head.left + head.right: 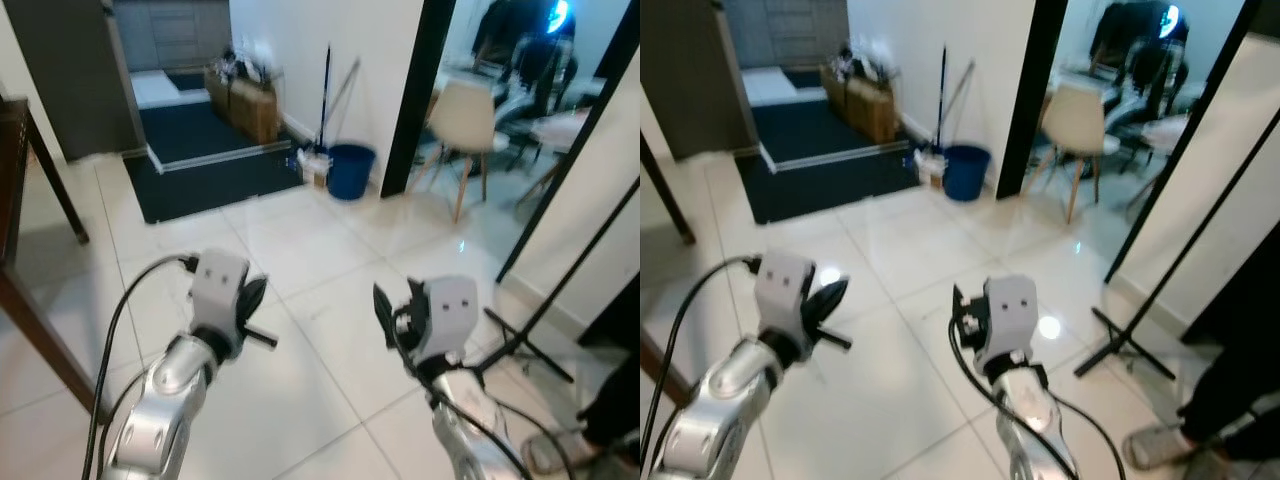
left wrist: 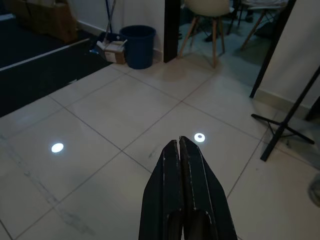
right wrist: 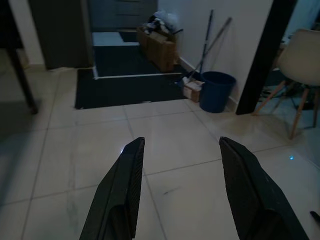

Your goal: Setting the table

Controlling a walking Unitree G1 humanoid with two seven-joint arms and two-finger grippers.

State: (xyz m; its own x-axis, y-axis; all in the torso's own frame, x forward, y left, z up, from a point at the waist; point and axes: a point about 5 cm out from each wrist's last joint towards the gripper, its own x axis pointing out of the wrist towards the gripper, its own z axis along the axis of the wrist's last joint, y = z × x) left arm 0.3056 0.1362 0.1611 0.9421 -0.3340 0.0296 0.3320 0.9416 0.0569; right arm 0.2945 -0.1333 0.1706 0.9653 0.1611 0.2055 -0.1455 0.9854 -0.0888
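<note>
Both arms are raised over a white tiled floor (image 1: pixel 300 250). The left claw (image 2: pixel 180 150) is pressed together, nothing between its fingers; the right claw (image 3: pixel 180 155) is spread wide and likewise holds nothing. No tableware is seen near either claw. Well ahead of both claws a blue bucket (image 1: pixel 350 170) stands against the wall, a small box (image 2: pixel 114 51) just beside it and mop handles (image 1: pixel 326 95) leaning above. A dark mat (image 1: pixel 210 170) lies ahead of the left claw. A dark wooden surface (image 1: pixel 12 150) is noted out beyond the left claw — only its edge and legs. A pale chair (image 1: pixel 468 120) stands far ahead of the right claw — a black tripod stand (image 1: pixel 545 310) beside it.
</note>
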